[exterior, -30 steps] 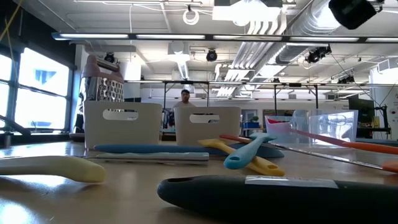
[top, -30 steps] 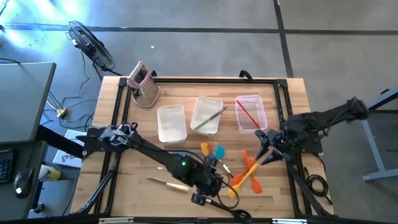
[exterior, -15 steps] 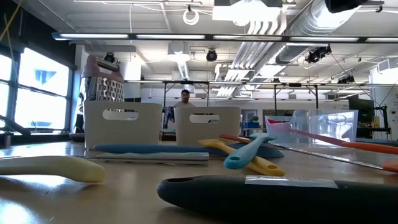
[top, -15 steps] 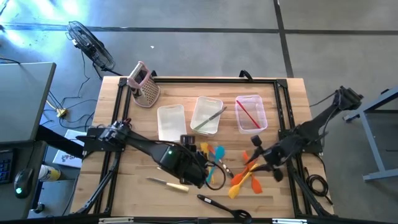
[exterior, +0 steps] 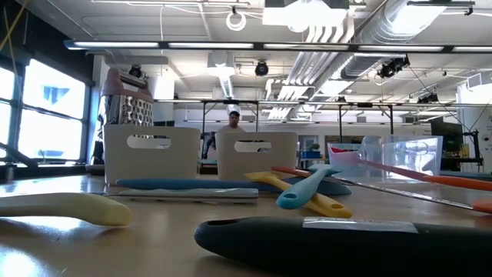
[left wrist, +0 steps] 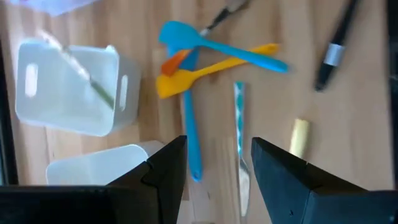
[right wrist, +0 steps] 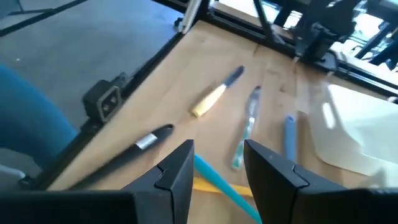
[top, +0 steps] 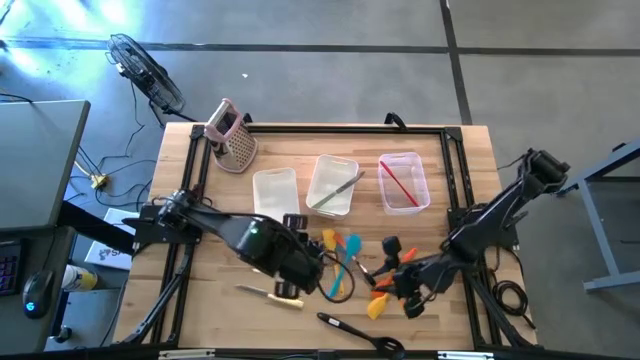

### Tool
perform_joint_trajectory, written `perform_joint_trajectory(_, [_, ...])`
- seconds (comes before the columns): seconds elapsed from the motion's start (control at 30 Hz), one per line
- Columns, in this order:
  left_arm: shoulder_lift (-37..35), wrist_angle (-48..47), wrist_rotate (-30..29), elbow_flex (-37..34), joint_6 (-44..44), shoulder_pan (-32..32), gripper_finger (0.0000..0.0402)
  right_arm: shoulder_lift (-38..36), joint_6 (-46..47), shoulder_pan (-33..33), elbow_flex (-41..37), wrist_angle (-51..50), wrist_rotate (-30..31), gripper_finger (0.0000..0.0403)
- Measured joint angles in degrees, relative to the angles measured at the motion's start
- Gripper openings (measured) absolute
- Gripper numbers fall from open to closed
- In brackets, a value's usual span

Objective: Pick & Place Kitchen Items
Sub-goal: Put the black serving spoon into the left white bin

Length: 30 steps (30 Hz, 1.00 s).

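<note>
The right gripper hangs well above the front right of the wooden counter, its dark fingers spread with nothing between them. Beneath and beside it lies the crossed pile of orange silicone spatulas; past the fingers the wrist view shows a light-blue spatula handle close in front, then a slim knife with a patterned handle, a cream-handled knife and the long black ladle farther off.

The left gripper sits near the counter's middle front, also spread and empty. Ahead of it lie a blue silicone spatula crossing a yellow silicone spatula, with a long blue-handled utensil running toward the fingers.

Behind, three clear rectangular plastic bins stand in a row: the left bin looks empty, the middle bin holds a metal utensil, the right bin a red one. A metal box grater with a pink handle stands at the back left corner.

Judged from this, sorting is partly done and the step in hand is the right arm's approach to the black ladle. The next move calls for reaching the ladle's handle, lowering squarely over it and closing without dragging its neighbours.
</note>
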Motion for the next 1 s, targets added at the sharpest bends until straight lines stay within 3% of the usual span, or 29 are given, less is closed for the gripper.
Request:
perform_joint_trajectory(0.33, [-8.9, 0.0, 0.6, 0.0, 11.3, -2.4, 0.0173, 15.2, 10.0, 2.2, 11.3, -0.1, 8.5, 0.0133])
perform_joint_trajectory(0.5, [-14.5, 0.1, 0.6, -2.5, 14.0, -3.1, 0.0173, 21.2, 11.3, 1.9, 18.0, -0.1, 9.2, 0.0133])
perform_joint_trajectory(0.63, [-19.6, 0.0, 0.1, -7.2, 14.2, -3.7, 0.0173, 25.3, 12.5, 1.9, 23.1, -0.7, 8.0, 0.0133])
perform_joint_trajectory(0.83, [-24.6, 0.8, -0.6, -17.5, 12.7, -3.6, 0.0173, 30.8, 25.4, 1.7, 28.0, -11.2, 5.7, 0.0133])
perform_joint_trajectory(1.0, [-27.3, 5.1, -0.6, -27.7, 12.8, -3.6, 0.0173, 34.6, 34.3, 2.1, 28.3, -13.1, -0.1, 0.0133])
